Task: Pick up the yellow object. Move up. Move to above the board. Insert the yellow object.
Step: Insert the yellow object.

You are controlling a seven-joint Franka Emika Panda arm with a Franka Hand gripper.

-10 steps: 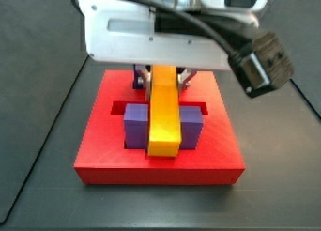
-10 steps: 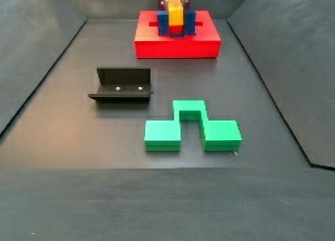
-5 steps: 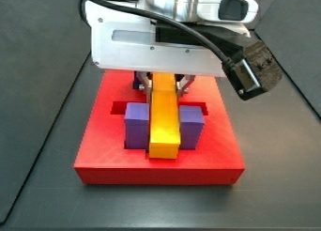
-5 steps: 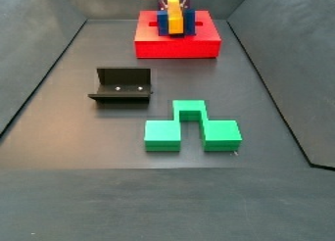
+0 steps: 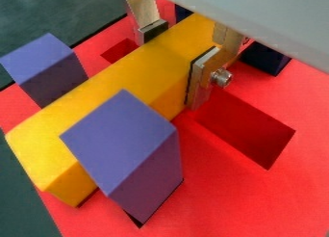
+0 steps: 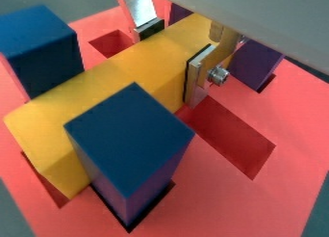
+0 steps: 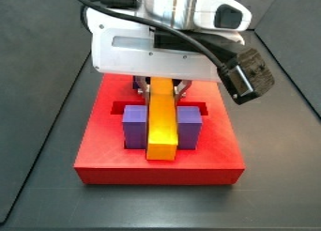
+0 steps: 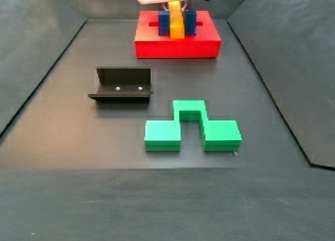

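Nearest the camera in a side view, a green notched block (image 8: 191, 130) is lying flat on the dark floor, and just behind it, toward the left wall, the fixture (image 8: 121, 85) is standing with its black L-shaped bracket upright. Well beyond both, at the far end of the floor, the board (image 8: 177, 44) is sitting as a flat square red slab.

In both wrist views the yellow object (image 5: 122, 94) is showing as a long, plain yellow-orange bar with flat faces and square edges, and it is lying along the middle of the board (image 5: 257, 202) between the blue-purple posts (image 5: 127, 148), one post close on each side of its nearer end. Open square recesses in the red surface are showing beside it. In a side view the yellow object (image 7: 162, 120) is running from near the board's front edge back under the arm, passing between two posts (image 7: 134, 124).

The gripper (image 5: 180, 46) is sitting over the far part of the bar, its silver fingers (image 5: 206, 75) pressing against the bar's two long sides, so it is gripping the yellow object. In a side view the gripper (image 7: 160, 83) is hanging beneath the white wrist housing at the board's far half.
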